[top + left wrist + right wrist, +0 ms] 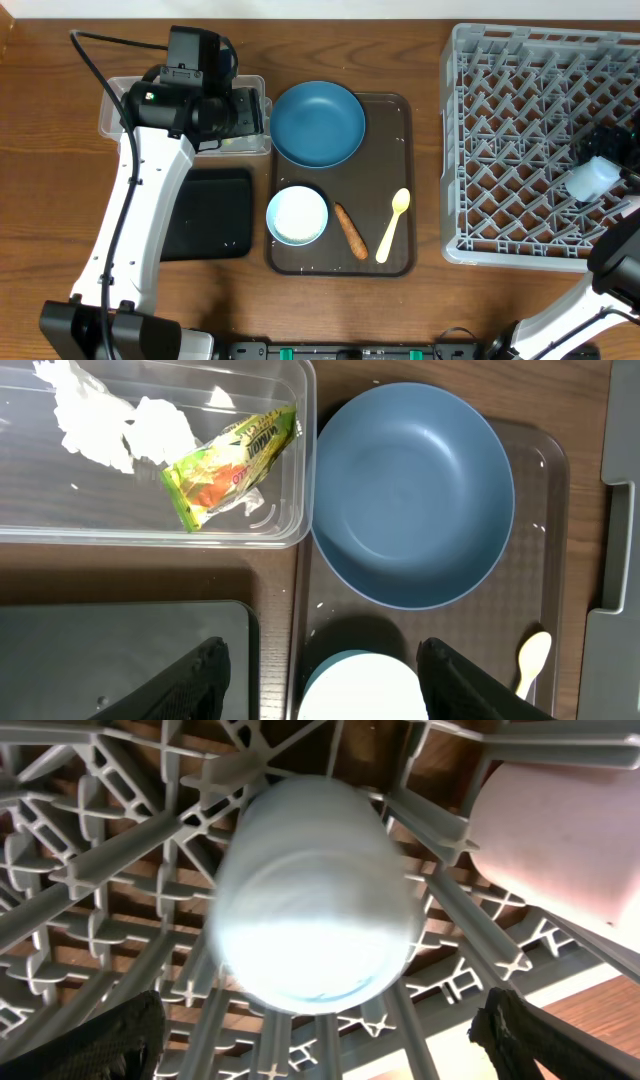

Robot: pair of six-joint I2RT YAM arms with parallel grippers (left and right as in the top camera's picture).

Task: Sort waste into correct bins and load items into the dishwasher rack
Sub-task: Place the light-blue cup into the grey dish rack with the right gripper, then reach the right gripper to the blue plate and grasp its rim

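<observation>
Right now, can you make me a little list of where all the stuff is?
tub: tissue and wrapper inside
black tray: on the table, next to the tub
brown tray: holds blue bowl, white bowl, carrot stick, spoon
rack: blue cup inside, pink cup next to it
left tool: open, holding nothing, above the right end of the tub
right tool: open, over the blue cup
</observation>
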